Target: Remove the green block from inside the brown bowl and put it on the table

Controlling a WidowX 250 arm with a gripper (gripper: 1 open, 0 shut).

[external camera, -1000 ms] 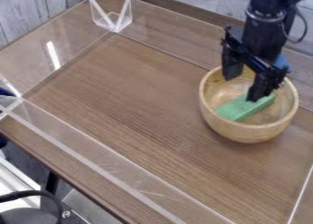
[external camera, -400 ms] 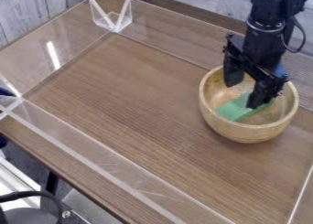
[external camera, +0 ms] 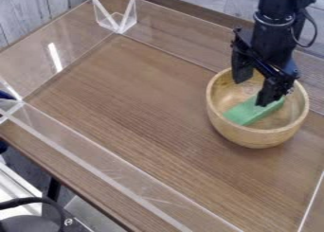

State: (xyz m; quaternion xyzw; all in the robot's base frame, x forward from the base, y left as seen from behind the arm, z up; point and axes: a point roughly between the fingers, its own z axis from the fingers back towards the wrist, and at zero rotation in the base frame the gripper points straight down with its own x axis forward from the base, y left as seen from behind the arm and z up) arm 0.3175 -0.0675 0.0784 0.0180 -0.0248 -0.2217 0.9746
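Black pincer (external camera: pixel 257 84), jaws apart, reaches down into the bowl (external camera: pixel 225 124) over the block (external camera: pixel 251 112). Closing off-centre could tip the slanted block away.

backdrop: grey plank wall (external camera: pixel 38 13) | lower left: dark round object (external camera: pixel 32 217), pale floor | light: even

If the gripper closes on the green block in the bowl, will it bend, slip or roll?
The green block looks like a solid flat-sided bar, so it is probably stiff and unlikely to roll. Its matte surface suggests fair grip. It leans against the curved inside of the brown bowl, so it may slide or pivot when touched.
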